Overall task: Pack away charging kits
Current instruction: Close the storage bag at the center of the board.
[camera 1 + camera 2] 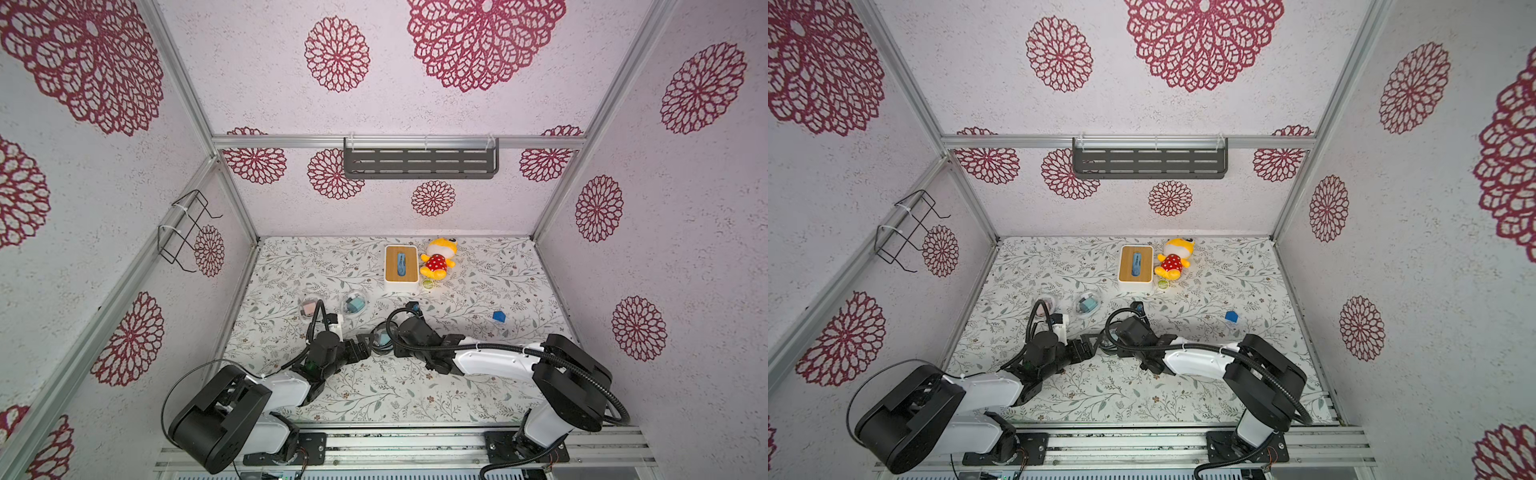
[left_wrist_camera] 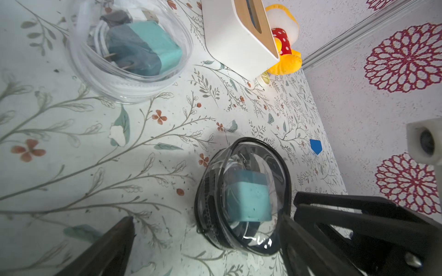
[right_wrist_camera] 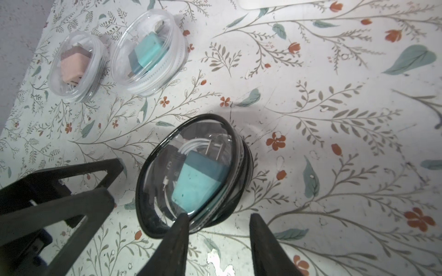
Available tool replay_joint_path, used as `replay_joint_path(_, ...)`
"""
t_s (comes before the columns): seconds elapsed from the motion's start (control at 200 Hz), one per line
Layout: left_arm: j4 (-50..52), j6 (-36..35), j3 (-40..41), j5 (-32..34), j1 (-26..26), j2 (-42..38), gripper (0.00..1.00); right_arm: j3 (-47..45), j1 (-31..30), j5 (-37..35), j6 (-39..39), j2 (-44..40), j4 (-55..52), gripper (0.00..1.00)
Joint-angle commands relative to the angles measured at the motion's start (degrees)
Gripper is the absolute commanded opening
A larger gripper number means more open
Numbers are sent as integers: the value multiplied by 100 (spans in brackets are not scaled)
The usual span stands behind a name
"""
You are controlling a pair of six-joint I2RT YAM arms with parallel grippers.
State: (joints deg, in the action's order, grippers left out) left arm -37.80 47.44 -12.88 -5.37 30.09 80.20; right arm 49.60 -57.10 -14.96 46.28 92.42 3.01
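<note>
A teal plug adapter with a coiled white cable lies in a round black-rimmed clear pouch [image 3: 191, 176] on the floral table, which also shows in the left wrist view [image 2: 244, 198] and between the two arms in a top view [image 1: 381, 340]. My right gripper [image 3: 218, 215] is open, one fingertip [image 3: 183, 217] overlapping the pouch's near rim, and holds nothing. My left gripper [image 2: 207, 218] is wide open at the pouch's other side. Two clear round cases stand behind, one holding the pale pink adapter [image 3: 73, 65] and one a teal adapter [image 3: 148, 52].
A white box with a wooden lid [image 1: 401, 264] and a yellow plush toy [image 1: 438, 257] stand at the back. A small dark blue block [image 1: 499, 316] lies to the right. A wire rack [image 1: 187, 228] hangs on the left wall and a grey shelf [image 1: 419, 160] on the back wall.
</note>
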Motion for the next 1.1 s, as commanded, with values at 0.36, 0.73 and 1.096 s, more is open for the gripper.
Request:
replay_joint_path(0.36,-765,-51,-626,-661,-91,1216,85,220,22,-187,118,-24,-20,53)
replay_joint_path(0.73,-1149,70,-892,-1339,-82,1844,79,230,84,-175,82,240,-19,33)
replay_joint_path(1.096,-1191,242,-939,-1555,85,1799,75,-34,351,-62,139,333,148,30)
